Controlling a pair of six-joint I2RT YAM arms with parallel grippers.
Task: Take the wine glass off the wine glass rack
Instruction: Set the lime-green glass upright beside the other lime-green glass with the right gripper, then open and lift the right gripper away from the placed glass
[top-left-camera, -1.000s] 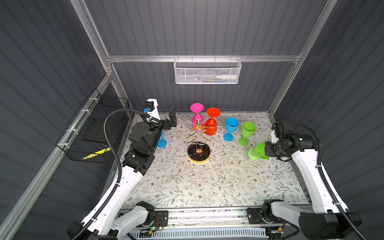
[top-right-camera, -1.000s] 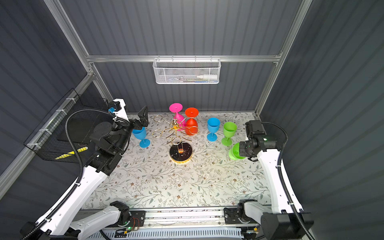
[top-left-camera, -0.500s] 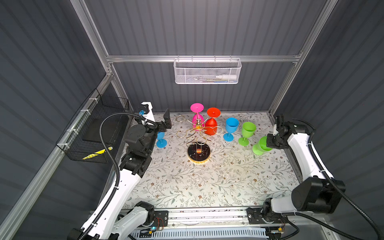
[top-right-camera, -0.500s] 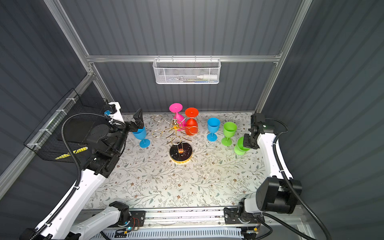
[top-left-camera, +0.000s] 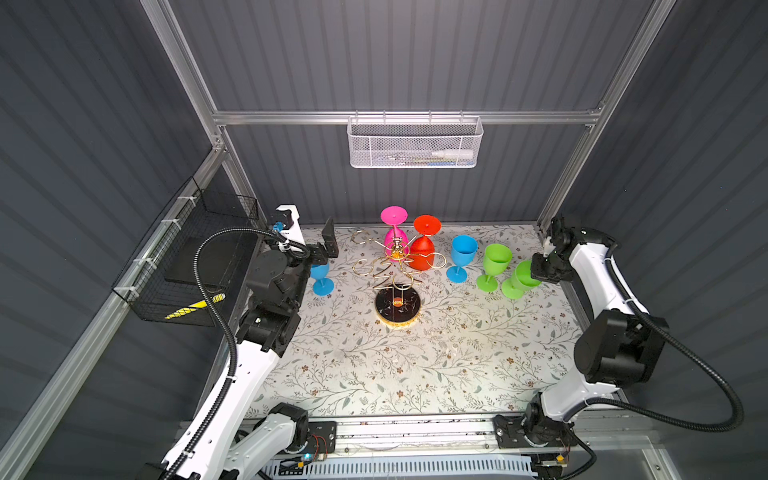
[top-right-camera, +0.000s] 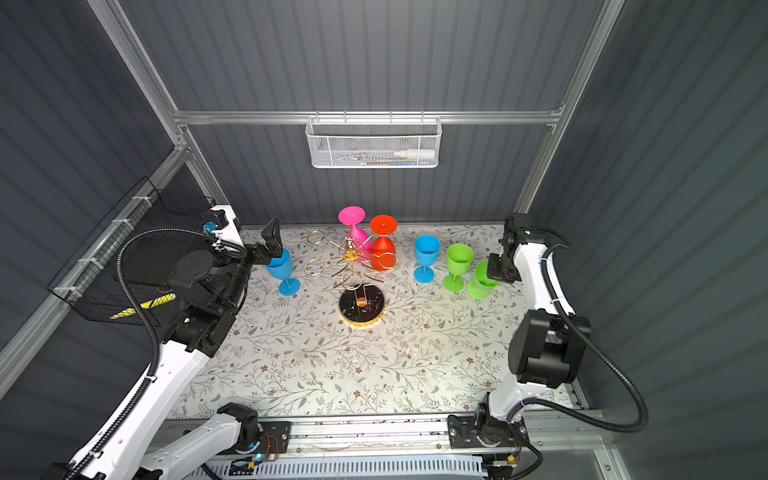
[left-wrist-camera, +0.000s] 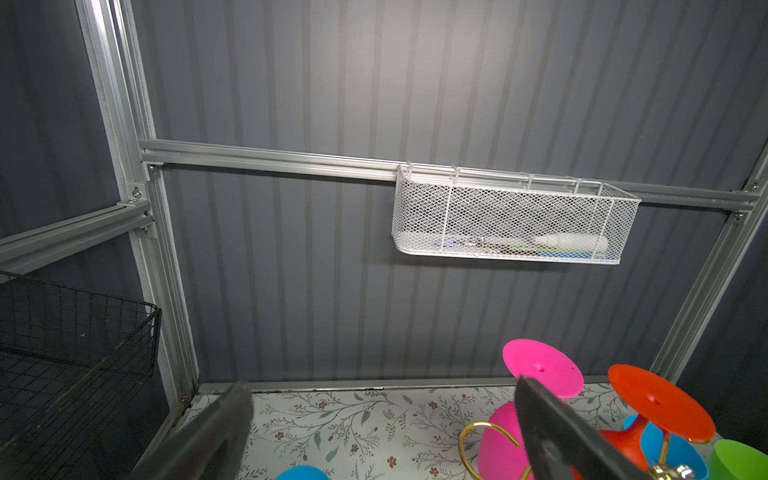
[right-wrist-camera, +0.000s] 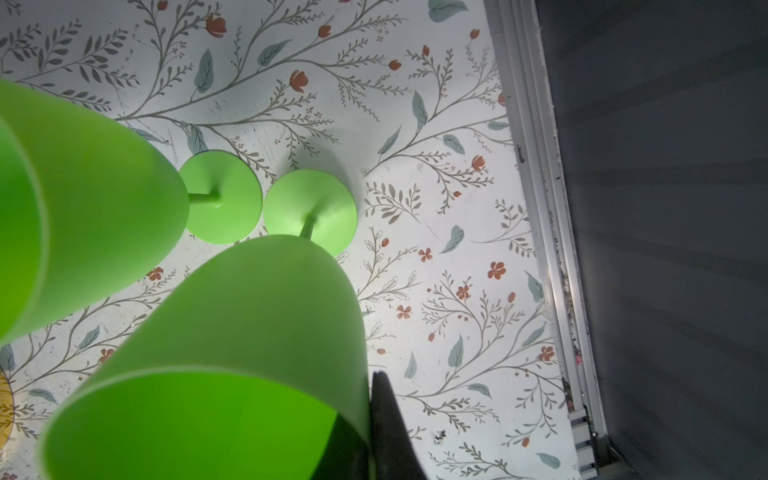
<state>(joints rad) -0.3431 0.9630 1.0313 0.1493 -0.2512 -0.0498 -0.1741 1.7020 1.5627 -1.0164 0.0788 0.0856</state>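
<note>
Down it comes: the right arm has swung the green wine glass (top-left-camera: 521, 277) back beside its green twin (top-left-camera: 496, 257), well clear of the wine glass rack (top-left-camera: 397, 305). The right wrist view shows its foot, seemingly flat on the counter (right-wrist-camera: 457, 124), with the right fingers (right-wrist-camera: 386, 428) still pinching the rim. The left fingers (left-wrist-camera: 552, 419) gape empty near the rack, where the pink glass (left-wrist-camera: 540, 372) and red glass (left-wrist-camera: 660, 407) hang.
</note>
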